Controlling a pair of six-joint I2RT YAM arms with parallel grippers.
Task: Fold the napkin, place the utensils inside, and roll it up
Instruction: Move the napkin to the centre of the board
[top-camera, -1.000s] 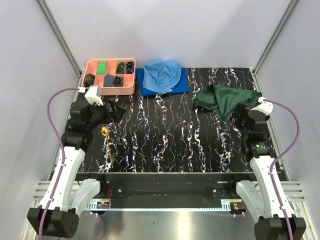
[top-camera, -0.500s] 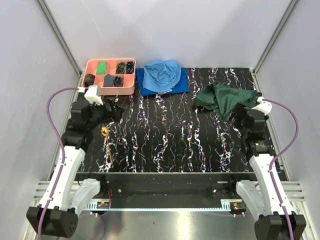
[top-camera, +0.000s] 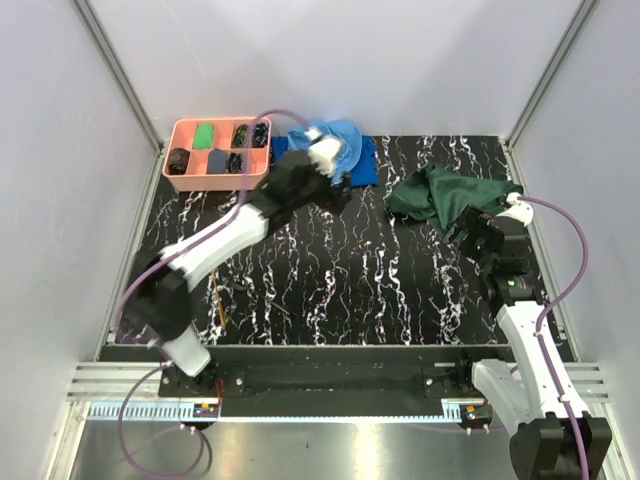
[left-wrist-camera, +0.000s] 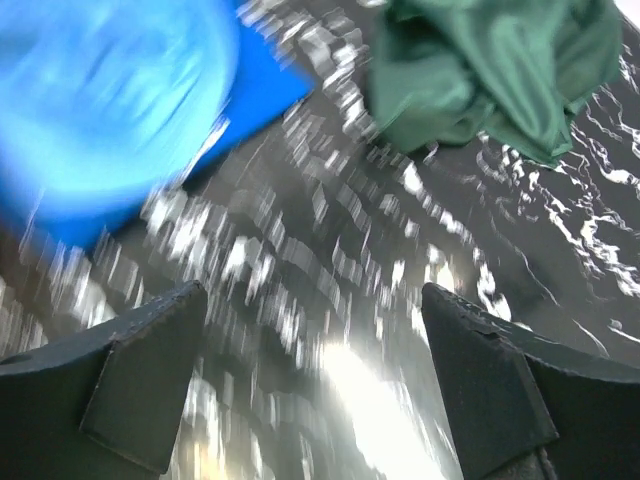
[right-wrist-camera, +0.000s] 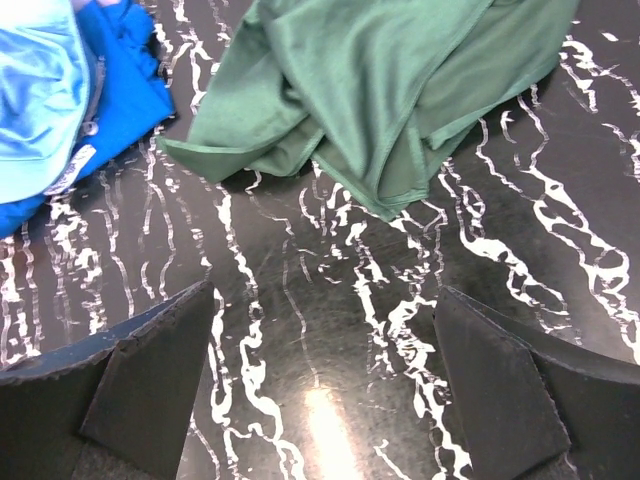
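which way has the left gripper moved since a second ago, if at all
Yes. The left gripper swung right and farther back: from just in front of the pink tray to beside the light blue cloth, right of the tray.

Top view: fixed camera high behind arm bases, looking down and forward over whole black marbled table (top-camera: 350, 290). Left wrist view: close above tabletop, blurred, tilted down past left gripper (left-wrist-camera: 310, 295). Right wrist view: equally close, sharp, past right gripper (right-wrist-camera: 325, 290). All three share green napkin (top-camera: 445, 195) and light blue cloth (top-camera: 325, 150).
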